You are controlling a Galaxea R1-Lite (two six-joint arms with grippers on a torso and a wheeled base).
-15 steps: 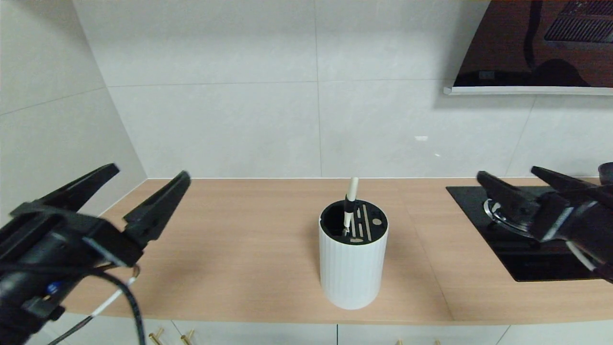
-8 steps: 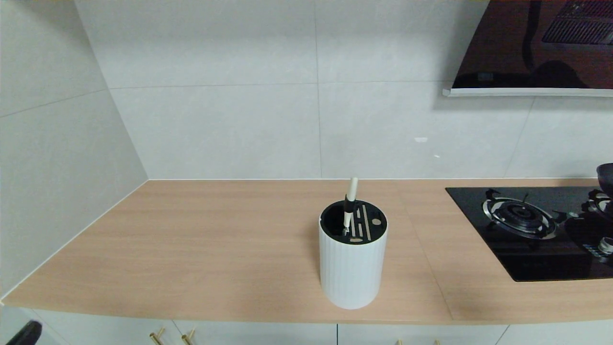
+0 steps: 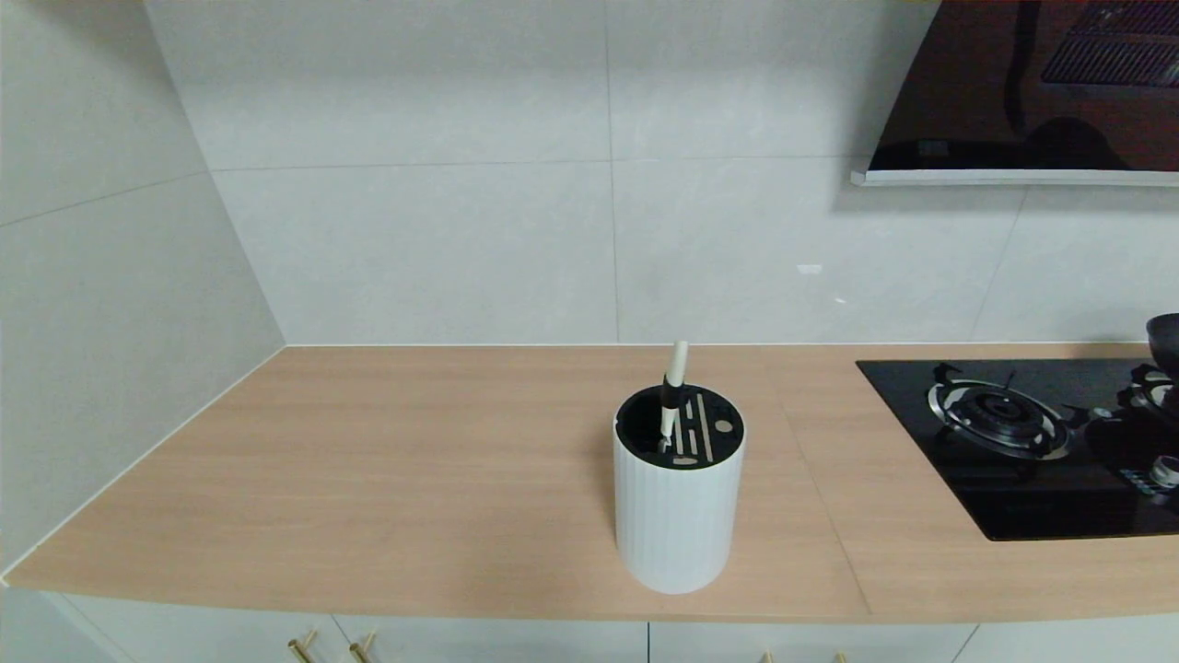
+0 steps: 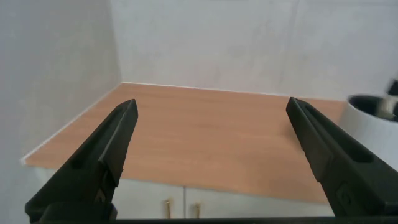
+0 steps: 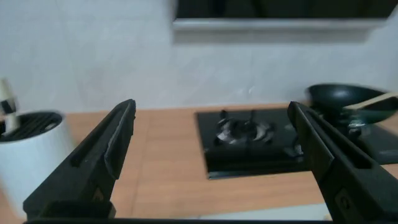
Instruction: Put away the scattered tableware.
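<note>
A white ribbed utensil holder (image 3: 678,516) with a black slotted top stands near the front edge of the wooden counter (image 3: 442,497). One utensil with a cream and black handle (image 3: 674,382) sticks up out of it. My left gripper (image 4: 211,109) is open and empty, held off the counter's front left corner, with the holder (image 4: 376,127) far to one side. My right gripper (image 5: 211,109) is open and empty too, facing the holder (image 5: 31,162) and the stove.
A black gas hob (image 3: 1013,442) is set into the counter at the right, with a dark pan (image 5: 345,99) on its far burner. A range hood (image 3: 1032,92) hangs above it. Tiled walls close off the back and left. Cabinet handles (image 3: 332,649) show below the counter edge.
Both arms have drawn back out of the head view: they filled its left and right sides a second ago. The holder and utensil have not moved.
</note>
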